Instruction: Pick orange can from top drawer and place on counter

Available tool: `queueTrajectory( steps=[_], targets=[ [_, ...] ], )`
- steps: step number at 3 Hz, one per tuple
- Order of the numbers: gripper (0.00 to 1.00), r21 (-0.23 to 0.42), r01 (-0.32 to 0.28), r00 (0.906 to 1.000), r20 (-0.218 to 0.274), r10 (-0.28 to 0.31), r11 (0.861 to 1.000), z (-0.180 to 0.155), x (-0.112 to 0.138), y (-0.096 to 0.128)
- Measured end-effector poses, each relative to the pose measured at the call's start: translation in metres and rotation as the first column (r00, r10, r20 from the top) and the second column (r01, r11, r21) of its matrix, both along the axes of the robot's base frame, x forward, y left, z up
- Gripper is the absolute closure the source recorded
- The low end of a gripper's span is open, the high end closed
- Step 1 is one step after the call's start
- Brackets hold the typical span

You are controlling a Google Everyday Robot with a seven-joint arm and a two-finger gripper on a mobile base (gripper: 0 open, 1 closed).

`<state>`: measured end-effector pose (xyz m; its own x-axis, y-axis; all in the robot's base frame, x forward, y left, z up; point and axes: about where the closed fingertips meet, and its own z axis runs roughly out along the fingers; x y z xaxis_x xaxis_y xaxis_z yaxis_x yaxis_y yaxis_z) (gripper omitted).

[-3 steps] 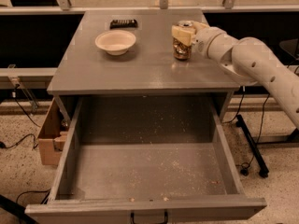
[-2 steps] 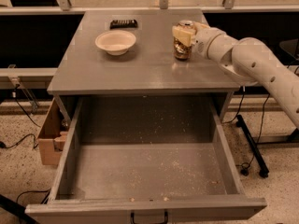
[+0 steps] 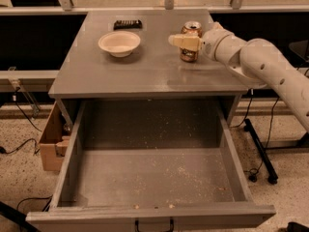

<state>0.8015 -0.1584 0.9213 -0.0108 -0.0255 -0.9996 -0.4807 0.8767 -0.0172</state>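
One snagged retreat could topple the orange can (image 3: 192, 30) right of the cream bowl (image 3: 119, 43), since my gripper (image 3: 182, 38) brackets it, open and released.

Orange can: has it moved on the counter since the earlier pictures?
No. The orange can stands at the same spot on the counter, equally far from the cream bowl. The gripper is at the can.
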Motion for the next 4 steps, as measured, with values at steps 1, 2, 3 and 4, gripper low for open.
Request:
queueTrajectory(
  steps=[1,2,3,4],
  targets=[
    [0.0,-0.033,-0.036,0.9993,0.001,0.036,0.999,0.014,-0.001,-0.004],
    [0.0,-0.115,-0.093,0.9938,0.05,0.099,0.989,0.102,-0.006,0.012],
    [0.0,-0.333,-0.091,0.9928,0.043,0.112,0.939,0.233,-0.059,0.032],
    [0.0,-0.486,-0.036,0.9984,-0.055,0.01,0.873,0.267,-0.118,0.02]
  ],
)
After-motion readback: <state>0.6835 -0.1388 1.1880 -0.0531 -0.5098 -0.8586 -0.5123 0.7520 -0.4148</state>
